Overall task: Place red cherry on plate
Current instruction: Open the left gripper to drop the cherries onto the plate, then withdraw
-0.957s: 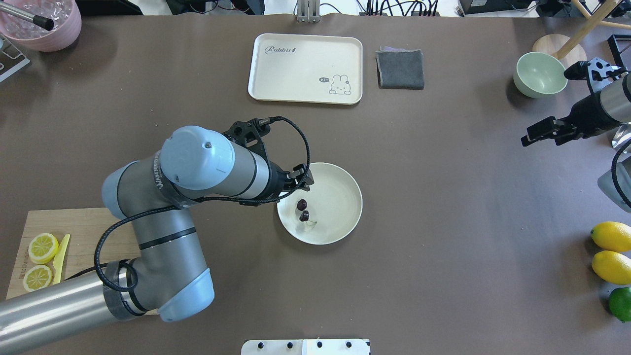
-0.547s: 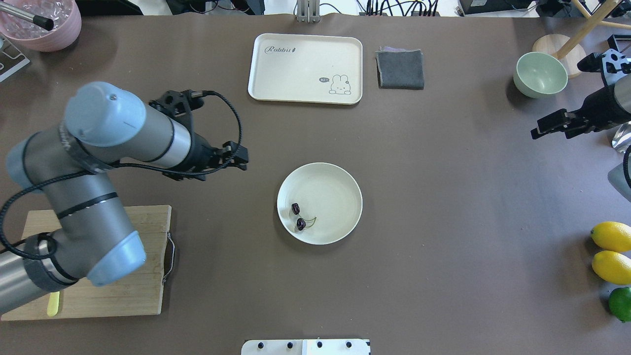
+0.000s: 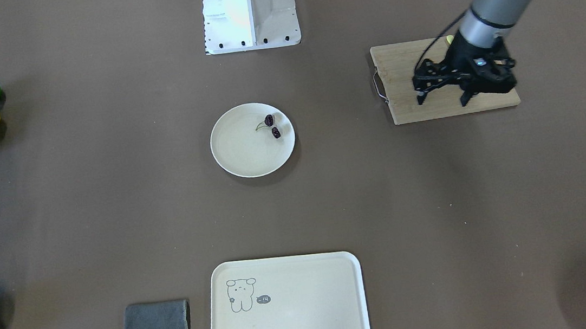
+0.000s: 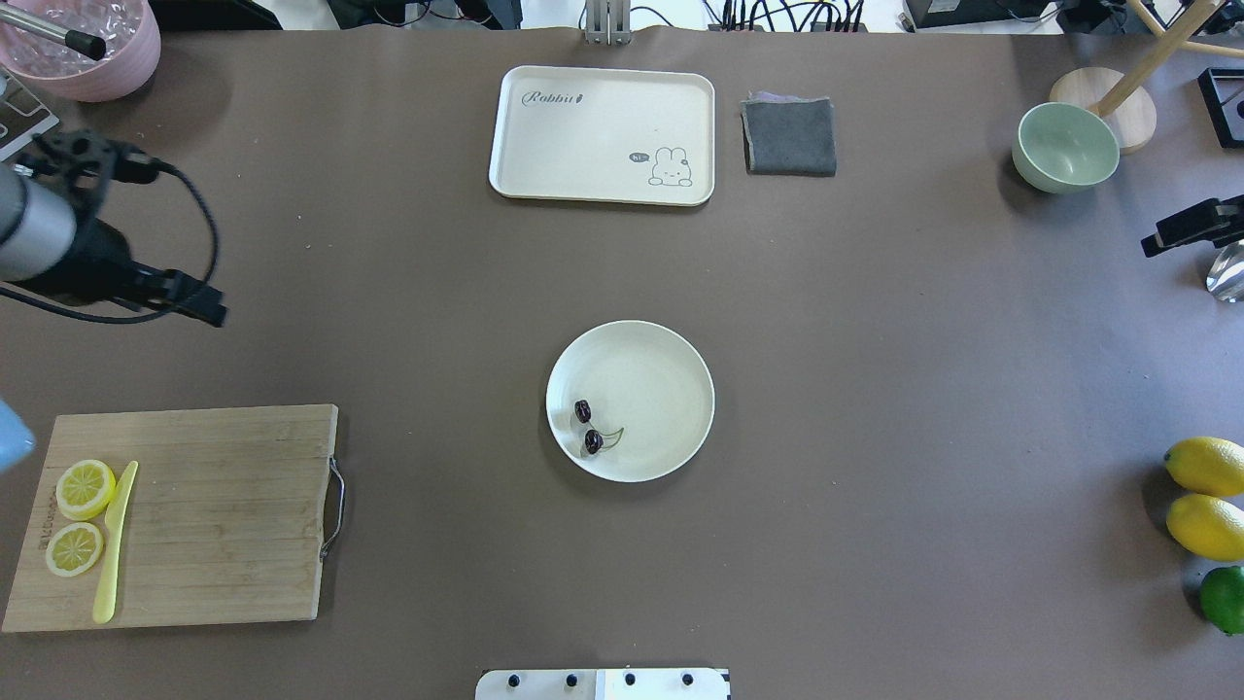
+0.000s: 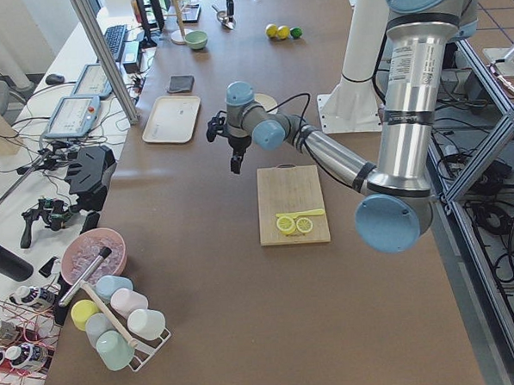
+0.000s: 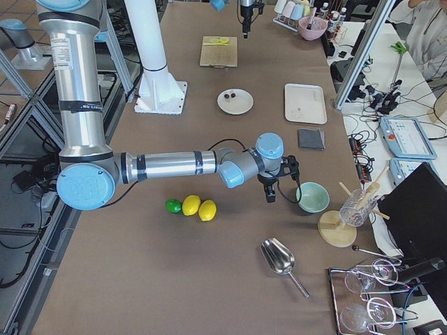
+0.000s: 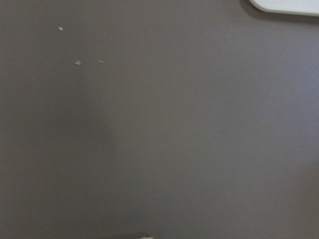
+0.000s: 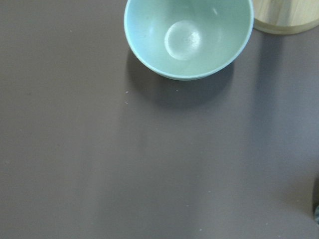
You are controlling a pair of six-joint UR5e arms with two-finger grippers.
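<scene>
The red cherry, two dark maroon fruits on a thin green stem, lies in the near left part of the round cream plate at mid-table. Nothing touches it. My left gripper hovers far to the plate's left, above the table beyond the wooden board, with its fingers spread open and empty. At the table's right edge my right gripper is only partly in frame, open and empty, near the green bowl.
A wooden cutting board holds two lemon slices and a yellow knife. A cream rabbit tray and a grey cloth lie at the back. A pale green bowl, two lemons and a lime sit on the right.
My left arm has pulled away from the plate, far to the left, leaving the cherry lying there. The cherry has shifted slightly towards the plate's rim. The right arm has drawn back to the right.
</scene>
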